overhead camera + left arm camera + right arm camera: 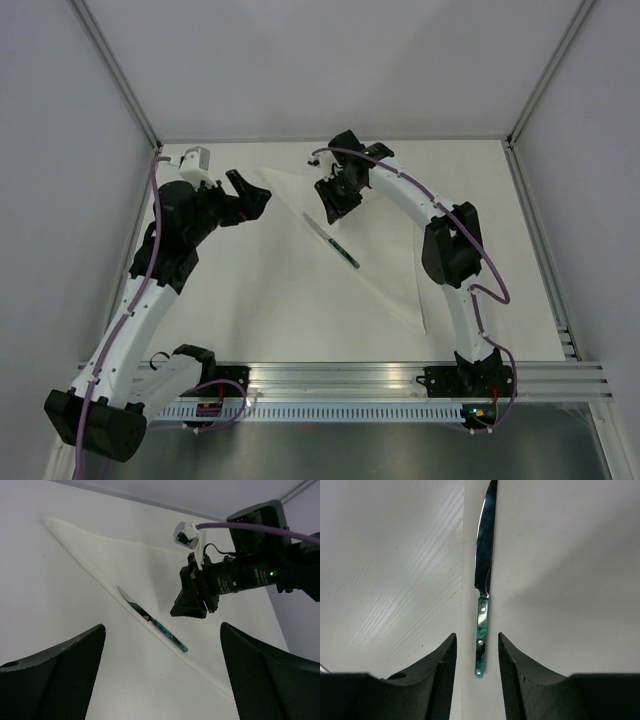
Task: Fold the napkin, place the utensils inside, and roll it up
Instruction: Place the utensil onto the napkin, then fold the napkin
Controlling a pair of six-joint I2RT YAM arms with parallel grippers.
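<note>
The white napkin (385,240) lies folded into a triangle on the table, its long folded edge running from far left to near right. It also shows in the left wrist view (150,570) and the right wrist view (560,580). One utensil, a knife with a teal handle (332,241), lies on the napkin along that edge (152,621) (482,620). My right gripper (332,200) hovers over the napkin by the knife's blade end, part open and empty, its fingers either side of the handle in its own view (476,637). My left gripper (255,198) is open wide and empty (162,670), left of the napkin.
The white table (270,300) is boxed in by pale walls at the left, back and right. An aluminium rail (400,375) with the arm bases runs along the near edge. The right arm (250,570) reaches across the left wrist view.
</note>
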